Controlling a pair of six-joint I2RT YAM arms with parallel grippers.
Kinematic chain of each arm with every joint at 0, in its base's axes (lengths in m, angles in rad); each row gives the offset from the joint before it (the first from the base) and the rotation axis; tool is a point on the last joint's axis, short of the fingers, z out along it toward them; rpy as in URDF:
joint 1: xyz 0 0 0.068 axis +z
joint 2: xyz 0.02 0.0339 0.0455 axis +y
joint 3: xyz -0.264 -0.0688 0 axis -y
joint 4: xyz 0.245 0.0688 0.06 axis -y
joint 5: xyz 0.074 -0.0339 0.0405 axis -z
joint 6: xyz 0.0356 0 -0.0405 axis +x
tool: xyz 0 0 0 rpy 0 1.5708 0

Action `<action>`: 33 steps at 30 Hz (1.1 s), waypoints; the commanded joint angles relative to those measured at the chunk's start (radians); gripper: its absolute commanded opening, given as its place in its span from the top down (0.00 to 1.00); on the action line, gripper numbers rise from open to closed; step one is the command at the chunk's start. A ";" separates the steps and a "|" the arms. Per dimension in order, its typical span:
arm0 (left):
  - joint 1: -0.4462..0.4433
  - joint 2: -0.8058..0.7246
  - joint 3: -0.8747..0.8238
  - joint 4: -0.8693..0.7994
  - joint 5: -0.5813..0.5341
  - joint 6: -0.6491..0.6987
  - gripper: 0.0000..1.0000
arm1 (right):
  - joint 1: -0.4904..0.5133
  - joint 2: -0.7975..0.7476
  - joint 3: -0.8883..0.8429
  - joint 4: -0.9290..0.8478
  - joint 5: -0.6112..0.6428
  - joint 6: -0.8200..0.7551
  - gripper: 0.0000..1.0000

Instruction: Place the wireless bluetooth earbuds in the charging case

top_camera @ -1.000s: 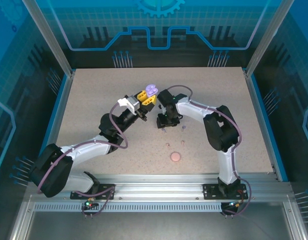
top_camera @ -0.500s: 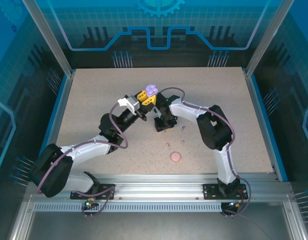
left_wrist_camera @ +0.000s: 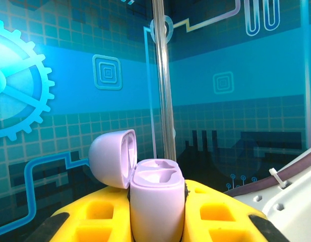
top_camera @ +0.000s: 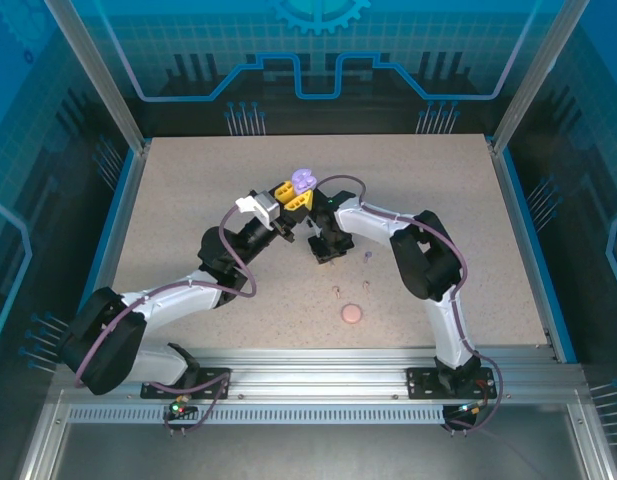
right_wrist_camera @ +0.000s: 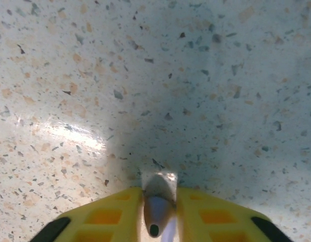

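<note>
Four earbuds (top_camera: 368,257), one open charging case (left_wrist_camera: 156,201), one pink disc (top_camera: 352,313).

Mid table (top_camera: 188,210): L gripper (top_camera: 292,193) comes in from near-left w/ charging case (top_camera: 306,179) pinched between its fingers (left_wrist_camera: 95,222). The case stands upright, clear of the tabletop, w/ lid (left_wrist_camera: 112,157) flipped back to the left in the wrist view. R gripper (top_camera: 328,256) sits just right of the case and nearer the bases, pointing down at the table. First earbud (right_wrist_camera: 158,201) is wedged between its fingers (right_wrist_camera: 102,214), touching both. Second earbud (top_camera: 367,257) lies on the table just right of R gripper. Third earbud (top_camera: 335,291) and fourth earbud (top_camera: 366,286) lie nearer the bases, side by side, apart. Disc (top_camera: 352,313) lies nearest the bases, in front of that pair, approx. between them.
</note>
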 commanded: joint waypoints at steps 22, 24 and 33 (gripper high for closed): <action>0.008 -0.012 0.066 -0.026 0.031 0.024 1.00 | -0.083 -0.507 -0.188 0.099 0.067 0.106 0.88; 0.008 -0.015 0.071 -0.039 0.059 0.029 1.00 | -0.087 -0.580 -0.168 0.115 0.087 0.095 0.88; -0.005 -0.023 0.120 -0.128 0.208 0.124 1.00 | -0.087 -0.863 -0.127 0.300 0.154 0.011 0.87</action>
